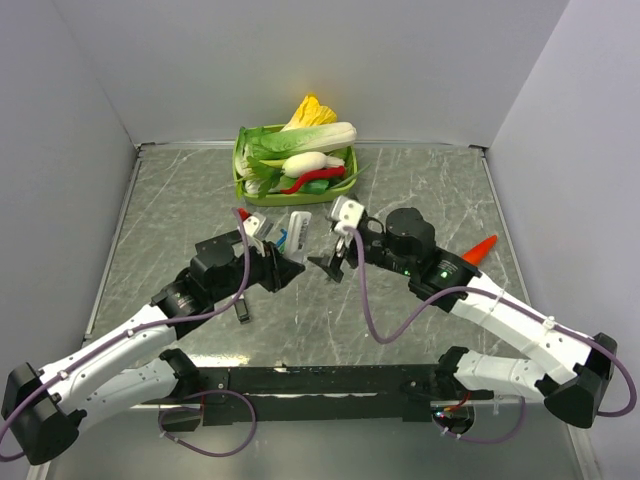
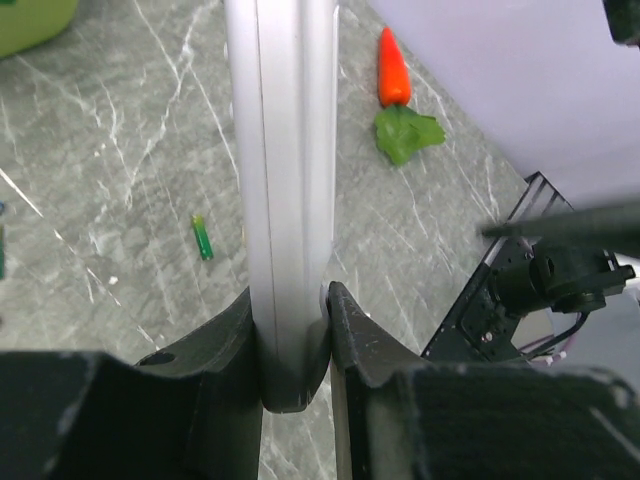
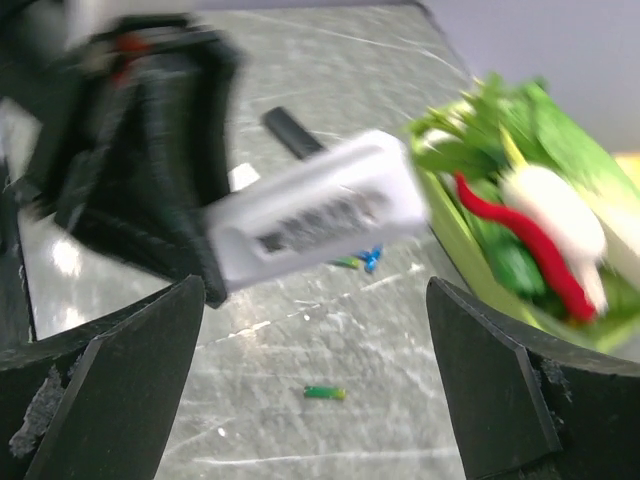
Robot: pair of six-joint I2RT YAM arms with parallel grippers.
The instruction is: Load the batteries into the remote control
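My left tool [image 2: 290, 322] is clamped on the lower end of the white remote [image 2: 285, 180], one finger on its front face and one on its back, and holds it up off the worktop [image 2: 120, 150]. My right tool [image 3: 315, 290] is spread wide with nothing in it, facing the remote from the other side.

A green battery [image 3: 325, 393] lies loose on the worktop, framed between my right tool's fingers in the right wrist view and apart from everything else. Two more cells, one blue [image 3: 372, 258], sit close together beneath the raised remote.

I judge I am at the fetch step: remote presented, no cell picked up yet. The right wrist view is smeared, so I cannot tell whether the battery bay is open or already holds a cell.

Next I would lower the right tool over the green battery, set the fingers across its thin body rather than along it, and close gently, since so small a cylinder could roll away.
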